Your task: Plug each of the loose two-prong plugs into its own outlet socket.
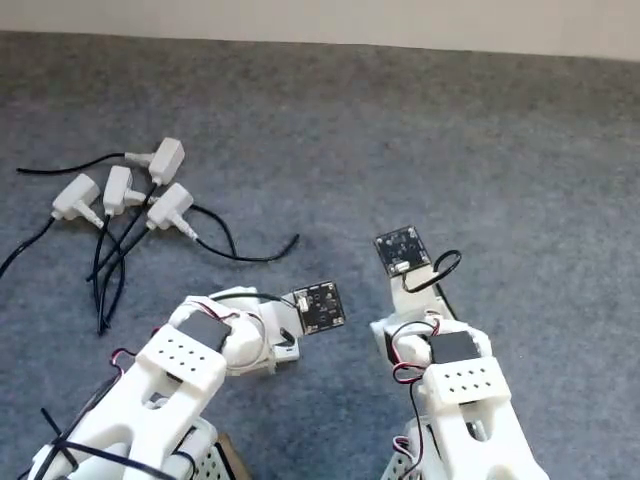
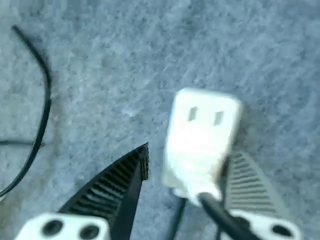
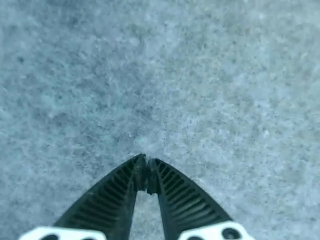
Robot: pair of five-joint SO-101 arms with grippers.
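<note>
Left gripper [image 2: 192, 152] is low over the grey surface [image 2: 150, 50], an outlet socket [image 2: 202, 130] on its black cord sitting between the fingers; one finger lies against the socket, the other stands just off it, so parted, not clamped. Right gripper [image 3: 146, 175] hangs over bare surface, fingers pinched together on nothing; four white connectors [image 1: 118, 188] lie bunched well apart from both arms. Looks like the socket-securing step; next calls for closing firmly on the socket, then the left arm carrying it to the bunched connectors.
</note>
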